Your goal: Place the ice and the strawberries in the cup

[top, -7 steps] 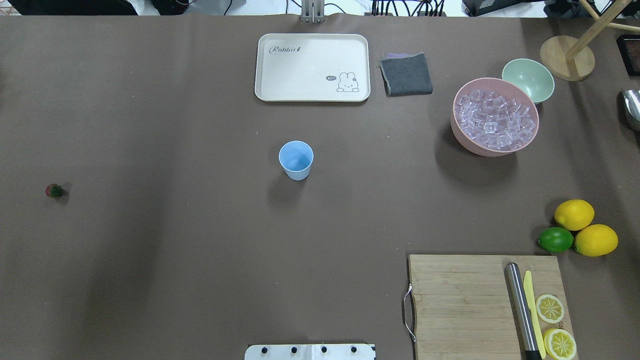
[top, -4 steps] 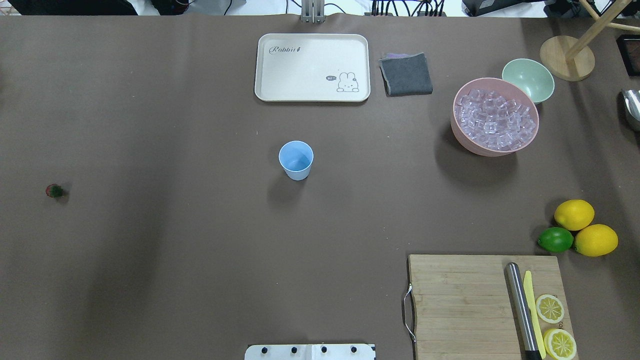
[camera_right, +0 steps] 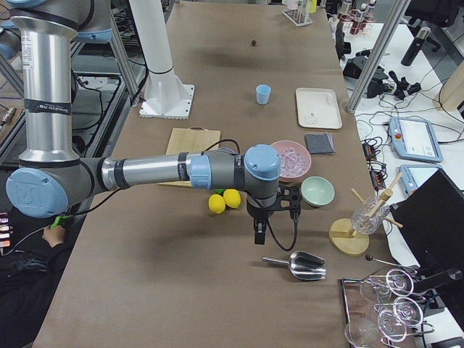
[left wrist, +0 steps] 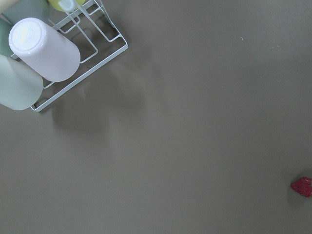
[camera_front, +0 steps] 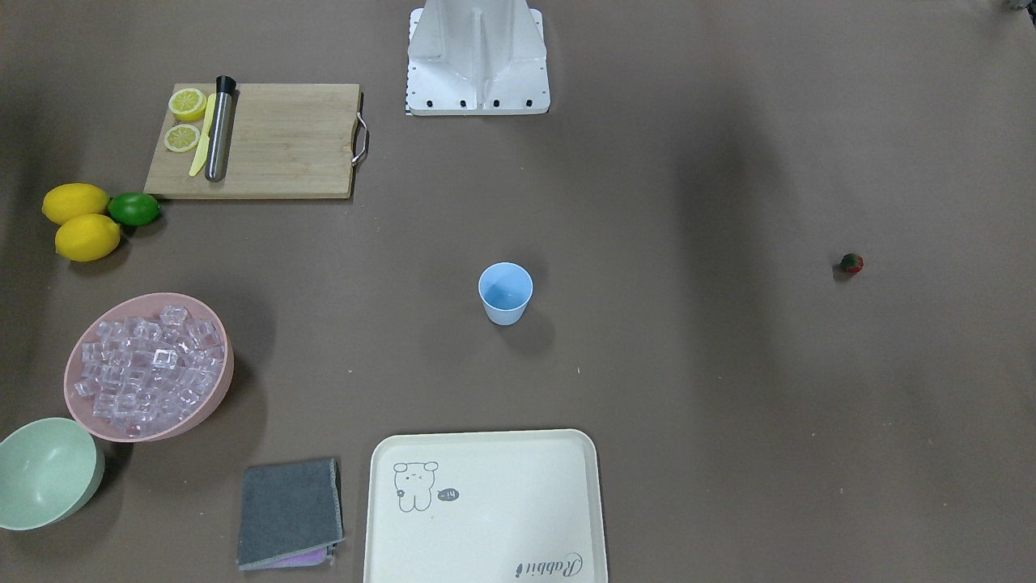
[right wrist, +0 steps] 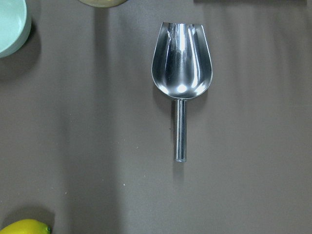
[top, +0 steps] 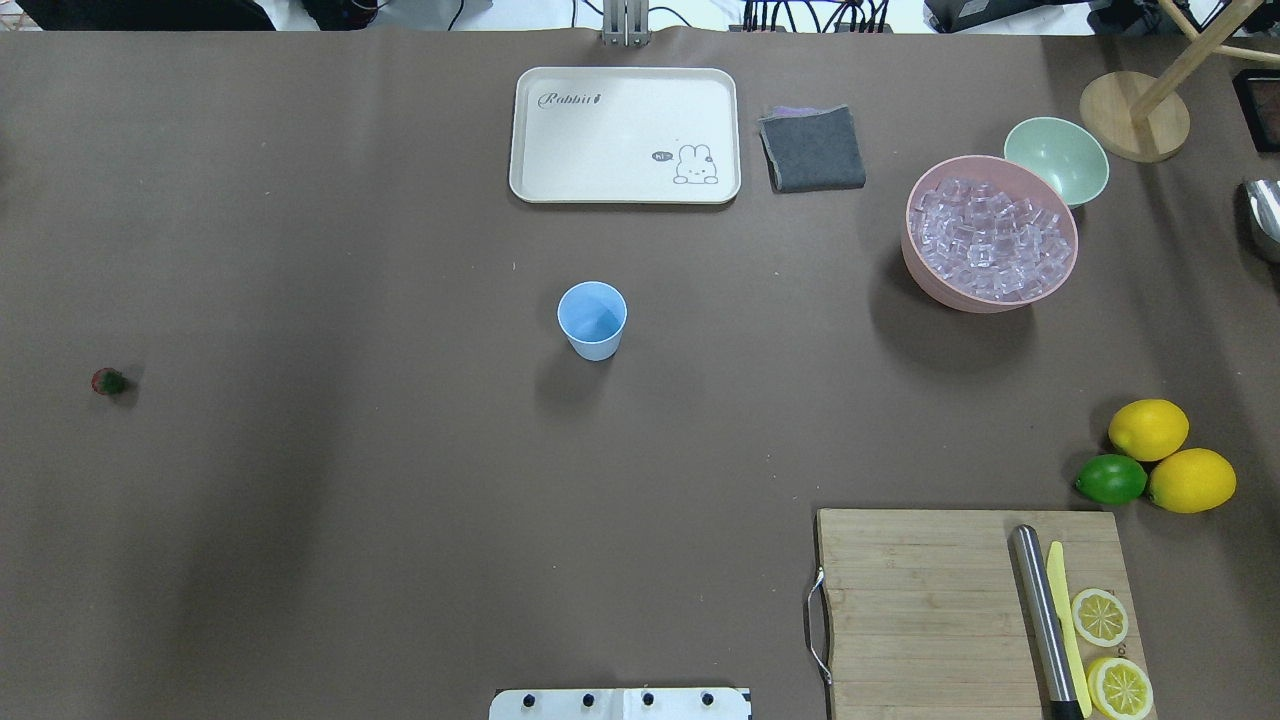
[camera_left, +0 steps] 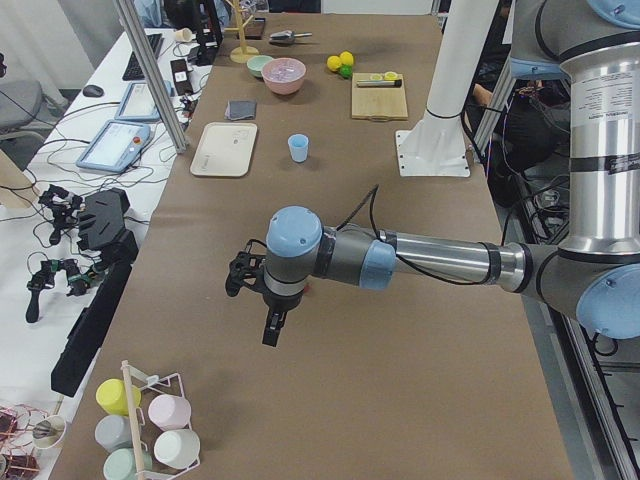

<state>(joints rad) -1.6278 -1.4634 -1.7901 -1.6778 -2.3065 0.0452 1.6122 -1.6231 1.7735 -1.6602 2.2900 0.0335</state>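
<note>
The light-blue cup [top: 592,318] stands upright and empty at the table's middle; it also shows in the front view [camera_front: 505,291]. The ice [top: 990,240] fills a pink bowl [top: 920,270] at the far right. The strawberry [top: 108,381] lies alone far left, and at the left wrist view's right edge [left wrist: 302,186]. My left gripper [camera_left: 270,328] hangs above the table near the strawberry's side. My right gripper [camera_right: 259,233] hangs above a metal scoop [right wrist: 181,68]. Both show only in the side views, so I cannot tell if they are open or shut.
A cream tray [top: 530,180] and grey cloth [top: 812,148] lie at the back. A pale-green bowl [top: 1056,158], wooden stand [top: 1133,115], lemons [top: 1148,428], lime [top: 1110,479] and cutting board [top: 920,600] with a knife are on the right. A cup rack [left wrist: 87,58] stands far left.
</note>
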